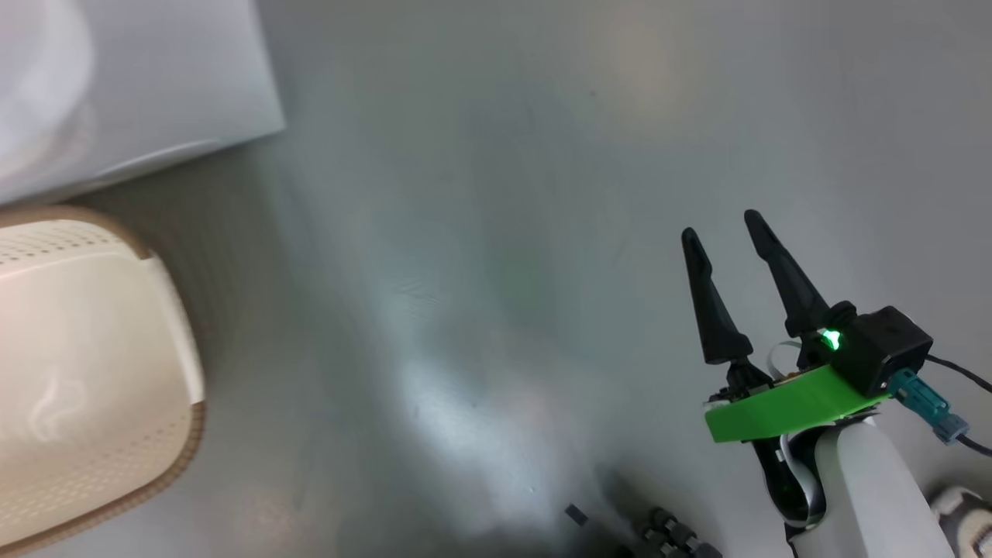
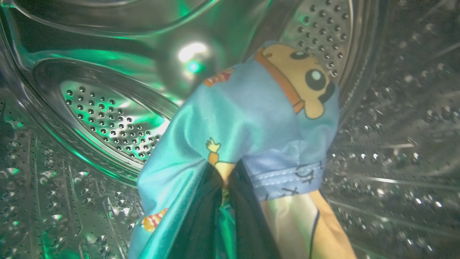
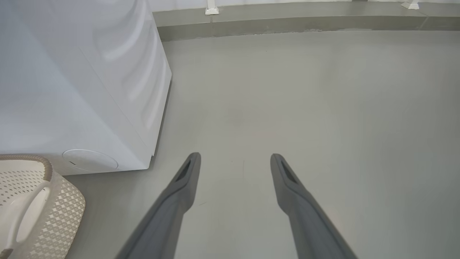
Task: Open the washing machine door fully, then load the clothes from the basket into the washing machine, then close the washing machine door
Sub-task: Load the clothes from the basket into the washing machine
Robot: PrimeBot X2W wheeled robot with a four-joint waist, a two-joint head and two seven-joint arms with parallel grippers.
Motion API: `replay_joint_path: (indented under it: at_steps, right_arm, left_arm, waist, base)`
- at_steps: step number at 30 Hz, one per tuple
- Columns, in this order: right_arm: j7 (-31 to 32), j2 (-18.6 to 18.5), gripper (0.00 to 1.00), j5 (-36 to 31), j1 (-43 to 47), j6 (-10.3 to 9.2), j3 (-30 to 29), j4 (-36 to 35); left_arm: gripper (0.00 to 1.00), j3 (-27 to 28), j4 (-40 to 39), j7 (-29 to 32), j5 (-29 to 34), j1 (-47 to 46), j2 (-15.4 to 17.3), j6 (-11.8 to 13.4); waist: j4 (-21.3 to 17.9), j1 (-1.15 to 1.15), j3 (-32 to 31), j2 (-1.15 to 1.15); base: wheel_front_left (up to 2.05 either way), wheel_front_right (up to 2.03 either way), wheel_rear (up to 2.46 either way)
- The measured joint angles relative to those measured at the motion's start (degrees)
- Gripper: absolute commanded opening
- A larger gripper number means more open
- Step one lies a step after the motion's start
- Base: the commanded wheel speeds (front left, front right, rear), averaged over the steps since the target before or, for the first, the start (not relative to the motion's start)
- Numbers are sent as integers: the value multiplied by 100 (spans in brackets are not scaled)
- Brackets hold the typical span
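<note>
Steel drum (image 2: 107, 118) of the washing machine (image 3: 90, 90) surrounded your left gripper (image 2: 224, 172), which was clamped shut on the light-blue clothes (image 2: 251, 115); your right gripper (image 1: 721, 225) hung wide open and empty over the floor (image 1: 465, 232), well right of the basket (image 1: 101, 325).

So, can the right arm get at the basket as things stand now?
Probably yes. The right gripper is open and empty over the floor, and nothing lies between it and the basket, which stands to its left beside the washing machine.
</note>
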Motion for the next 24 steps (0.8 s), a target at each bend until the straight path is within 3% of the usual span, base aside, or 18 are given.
replay_joint_path:
  at_steps: [8,15,16,17,18,24]
  right_arm:
    - [0,10,100,44,-59,0,2,-2]
    - [0,11,100,78,-78,0,9,1]
    - [0,11,100,78,-95,0,25,1]
    - [0,13,100,78,-129,0,33,2]
    - [0,13,100,78,-162,0,30,1]
    - [0,13,100,63,-185,0,16,14]
  left_arm:
    - [0,-158,717,-219,170,-828,143,108]
    - [0,-312,1243,-326,308,-985,124,178]
    - [7,-304,1295,-368,305,-1009,129,202]
    - [38,-304,1341,-371,305,-1035,130,221]
    - [100,-307,1376,-386,305,-1055,130,223]
    - [100,-347,1562,-438,304,-1082,123,222]
  waist:
    - [-296,0,277,0]
    - [-294,0,348,0]
    - [-290,0,346,0]
    - [-286,0,340,0]
    - [-281,0,331,0]
    - [-232,0,244,0]
  base:
    - [0,0,0]
    - [0,0,0]
    - [0,0,0]
    - [0,0,0]
    - [0,0,0]
    - [0,0,0]
